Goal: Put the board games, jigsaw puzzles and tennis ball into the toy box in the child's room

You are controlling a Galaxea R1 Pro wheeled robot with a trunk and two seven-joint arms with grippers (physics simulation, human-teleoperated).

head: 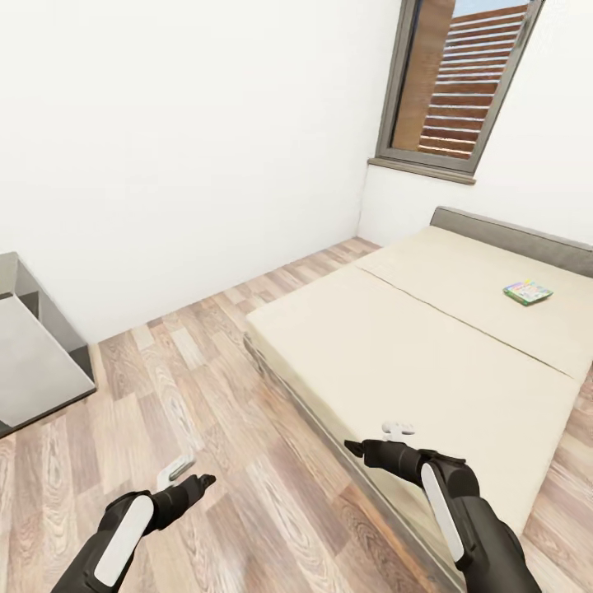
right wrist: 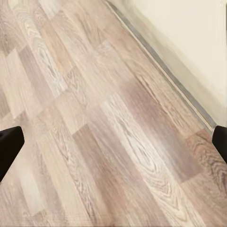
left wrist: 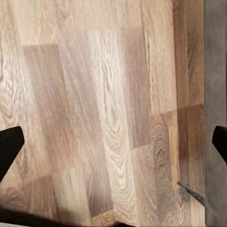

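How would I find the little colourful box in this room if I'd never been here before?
Look for the big low bed with the plain beige mattress, under the dark-framed window. Go toward the headboard end: a small flat board game box lies there on the mattress. It is the only bright, many-coloured thing on the otherwise beige bed.

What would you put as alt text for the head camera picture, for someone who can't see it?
A colourful board game lies on a beige bed near its headboard, under a dark-framed window. In front, the left gripper and right gripper hang empty over the wood-plank floor.
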